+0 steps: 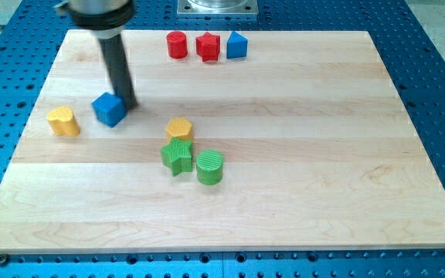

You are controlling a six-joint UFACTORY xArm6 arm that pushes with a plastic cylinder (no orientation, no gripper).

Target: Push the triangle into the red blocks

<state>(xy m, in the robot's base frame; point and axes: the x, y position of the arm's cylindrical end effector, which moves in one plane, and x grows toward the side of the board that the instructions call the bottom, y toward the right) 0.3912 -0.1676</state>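
Observation:
A blue triangle block (pixel 236 45) stands at the view's top, just right of a red star block (pixel 208 46). A red cylinder (pixel 177 45) stands just left of the star. My tip (pixel 127 104) rests on the board far to the lower left of them, right against the upper right side of a blue cube (pixel 109 109). The rod rises from there to the arm's end at the view's top left.
A yellow heart-like block (pixel 64 121) lies left of the blue cube. A yellow hexagon (pixel 179 129), a green star (pixel 177 156) and a green cylinder (pixel 210 167) cluster near the middle. The wooden board (pixel 323 154) sits on a blue perforated table.

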